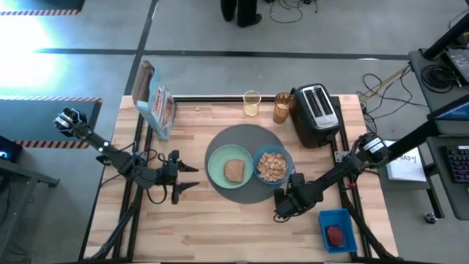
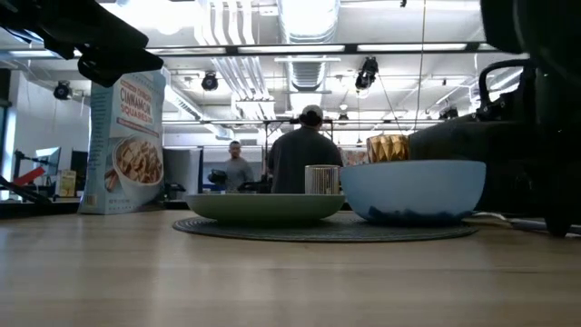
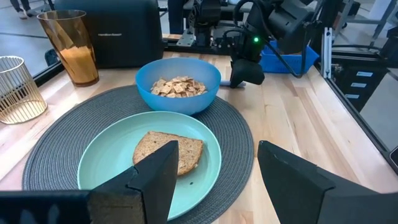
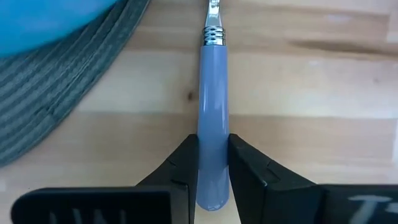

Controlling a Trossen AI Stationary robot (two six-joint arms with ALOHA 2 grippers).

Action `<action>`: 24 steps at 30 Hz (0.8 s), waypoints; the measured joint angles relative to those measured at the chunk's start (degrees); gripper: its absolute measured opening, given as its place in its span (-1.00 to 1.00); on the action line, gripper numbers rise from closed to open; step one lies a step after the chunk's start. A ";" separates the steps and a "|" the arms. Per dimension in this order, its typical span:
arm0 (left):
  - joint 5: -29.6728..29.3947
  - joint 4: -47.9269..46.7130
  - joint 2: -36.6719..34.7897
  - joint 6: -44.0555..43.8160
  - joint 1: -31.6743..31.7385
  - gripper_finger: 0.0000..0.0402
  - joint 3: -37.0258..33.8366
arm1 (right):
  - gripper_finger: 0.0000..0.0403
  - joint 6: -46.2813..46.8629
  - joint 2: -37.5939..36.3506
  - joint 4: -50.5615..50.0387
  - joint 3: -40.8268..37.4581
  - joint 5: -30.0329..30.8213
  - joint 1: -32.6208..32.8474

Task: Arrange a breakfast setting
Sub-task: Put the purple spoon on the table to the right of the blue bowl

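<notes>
utensil (image 4: pixel 212 124): smooth pale-blue handle with ribbed metal collar, its working end cut off from view; clamped between the right gripper (image 4: pixel 212 168) fingers, laid on the wooden table (image 1: pixel 220 220) beside the woven round grey mat (image 1: pixel 245 194), near the front edge. mat carries glossy green plate (image 3: pixel 106 155) with toast (image 3: pixel 171 151) and blue bowl (image 3: pixel 179 84) of cereal squares (image 3: pixel 177 86). left gripper (image 3: pixel 214 180): jaws parted, nothing held.

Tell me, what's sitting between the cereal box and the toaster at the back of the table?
From above, two glasses stand between the cereal box and the toaster: a pale clear glass, then an amber glass.
</notes>
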 joint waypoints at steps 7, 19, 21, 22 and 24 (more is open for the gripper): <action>0.00 0.06 0.00 -0.20 0.00 0.02 0.00 | -0.70 -1.64 0.13 -2.65 -0.20 1.53 -2.26; 0.00 0.26 0.00 -0.20 -0.01 0.02 0.00 | -0.70 -3.03 0.20 -2.56 -0.28 4.35 -4.11; 0.00 0.28 0.00 -0.22 0.00 0.02 0.00 | -0.69 -3.06 0.20 -2.49 -0.27 4.31 -4.11; 0.00 0.28 0.00 -0.22 -0.02 0.02 0.00 | -0.67 -3.06 0.20 -2.50 -0.22 4.31 -4.11; 0.00 0.31 0.00 -0.21 0.00 0.02 0.00 | -0.61 -3.72 0.26 -2.56 0.09 4.30 -4.11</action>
